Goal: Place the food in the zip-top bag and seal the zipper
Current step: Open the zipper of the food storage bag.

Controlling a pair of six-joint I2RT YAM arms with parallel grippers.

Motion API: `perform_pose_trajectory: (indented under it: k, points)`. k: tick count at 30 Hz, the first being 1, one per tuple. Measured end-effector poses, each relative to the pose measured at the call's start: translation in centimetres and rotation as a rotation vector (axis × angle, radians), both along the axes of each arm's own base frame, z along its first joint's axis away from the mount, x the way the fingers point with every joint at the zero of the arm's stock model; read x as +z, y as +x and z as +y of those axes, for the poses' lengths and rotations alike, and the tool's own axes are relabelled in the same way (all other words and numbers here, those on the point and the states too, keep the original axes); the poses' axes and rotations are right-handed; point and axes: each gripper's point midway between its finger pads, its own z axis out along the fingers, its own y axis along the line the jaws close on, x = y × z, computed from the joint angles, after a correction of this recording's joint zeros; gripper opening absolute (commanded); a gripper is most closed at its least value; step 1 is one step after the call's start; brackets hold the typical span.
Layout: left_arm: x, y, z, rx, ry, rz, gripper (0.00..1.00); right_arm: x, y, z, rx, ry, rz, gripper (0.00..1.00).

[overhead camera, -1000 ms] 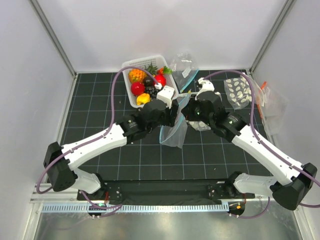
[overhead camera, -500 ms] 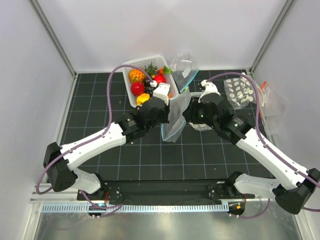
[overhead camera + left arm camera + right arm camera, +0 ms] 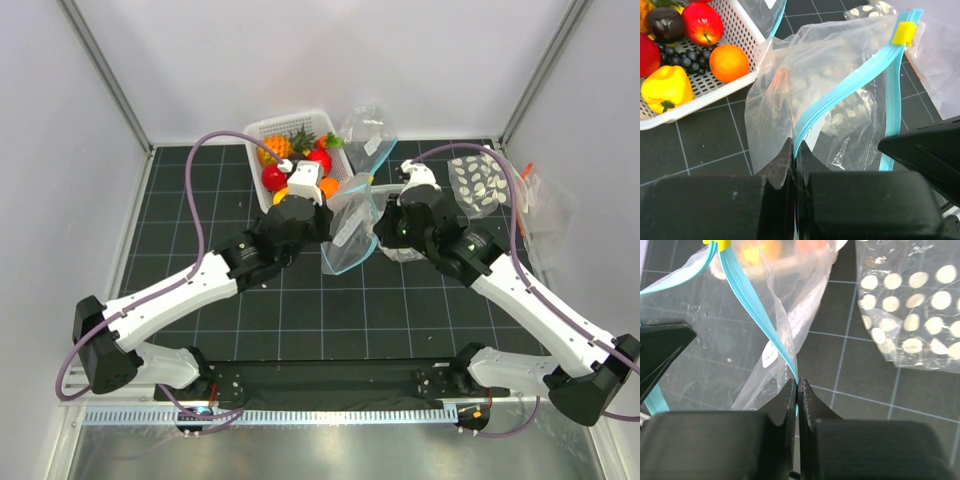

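Black gridded mat (image 3: pixel 250 320), white walls. Left gripper (image 3: pixel 794 150): jaws pinched tight on one lip of the teal zipper (image 3: pixel 850 85). Right gripper (image 3: pixel 796 386): jaws closed on the other lip. Zip-top bag (image 3: pixel 350 235): held between both arms, lips parted, meeting at the yellow slider (image 3: pixel 904 33). Food (image 3: pixel 728 62): in the white basket (image 3: pixel 747 30) beside the bag. Dotted bag (image 3: pixel 910 315): right of it.

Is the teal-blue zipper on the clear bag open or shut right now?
Open. On the large clear plastic bag, two teal-blue zipper strips split apart from the small yellow slider; left gripper pinches one, right gripper the other.
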Motion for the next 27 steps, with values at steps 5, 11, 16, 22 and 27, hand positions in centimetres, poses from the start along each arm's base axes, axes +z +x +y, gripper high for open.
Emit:
perform_pose_trajectory:
  k: [5,11,16,22,27]
  points:
    - [-0.1,-0.1,-0.4,-0.004,-0.025,0.016,0.0,1.0,0.2,-1.0,-0.031,-0.04,-0.014,0.01]
    - [-0.7,0.3,-2.0,-0.013,-0.083,0.043,0.0,3.1,-0.2,-1.7,-0.043,-0.018,-0.055,0.01]
    - [-1.2,0.6,-3.0,-0.012,-0.131,0.057,0.0,3.5,-1.1,-3.5,-0.102,0.002,-0.084,0.01]
    - [-1.1,0.7,-4.2,-0.028,-0.222,0.056,0.0,3.9,-2.2,-6.5,-0.178,-0.055,-0.095,0.01]
    - [-2.1,1.0,-7.1,-0.07,-0.333,0.096,0.0,5.5,-1.7,-8.1,-0.245,-0.176,-0.055,0.06]
